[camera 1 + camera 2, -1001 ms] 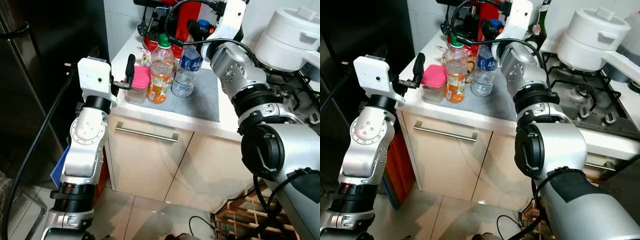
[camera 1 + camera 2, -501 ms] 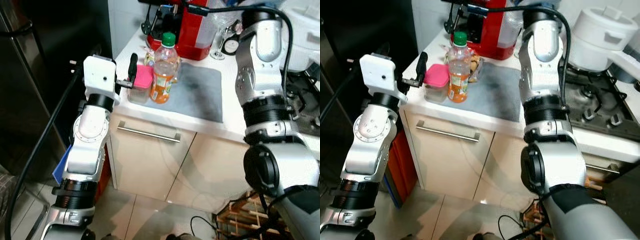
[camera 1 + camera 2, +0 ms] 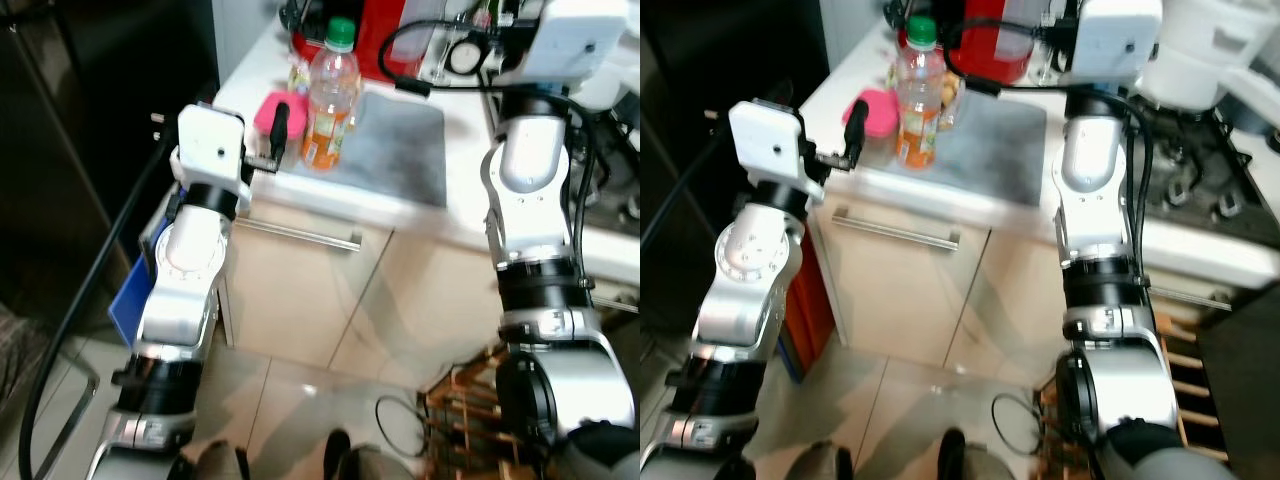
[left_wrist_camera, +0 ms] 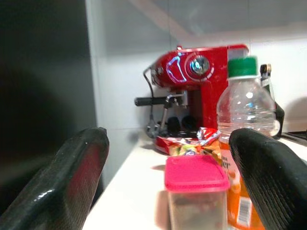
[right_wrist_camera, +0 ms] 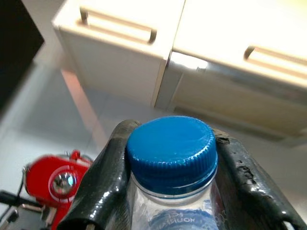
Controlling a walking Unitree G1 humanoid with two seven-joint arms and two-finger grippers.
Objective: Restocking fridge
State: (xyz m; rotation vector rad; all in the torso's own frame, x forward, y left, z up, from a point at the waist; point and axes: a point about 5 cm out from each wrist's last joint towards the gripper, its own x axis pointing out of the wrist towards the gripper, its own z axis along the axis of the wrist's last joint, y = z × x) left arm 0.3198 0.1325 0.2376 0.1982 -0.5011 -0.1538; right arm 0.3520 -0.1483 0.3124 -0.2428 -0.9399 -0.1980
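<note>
Step in hand, judged: carrying to fridge; right gripper [image 5: 168,191] clenched on water bottle [image 5: 170,151] lifted above counter [image 3: 440,215], left gripper [image 4: 168,163] spread toward pink-lidded container [image 4: 195,191], orange bottle [image 3: 325,95] at its 3 o'clock; next, likely a turn fridgeward.

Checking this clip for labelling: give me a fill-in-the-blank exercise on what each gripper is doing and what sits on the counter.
The right gripper is shut on a bottle with a ____ cap.
The left gripper is open, its fingers either side of a container with a ____ lid.
The juice bottle on the counter has a ____ cap.

Missing words: blue; pink; green
</note>
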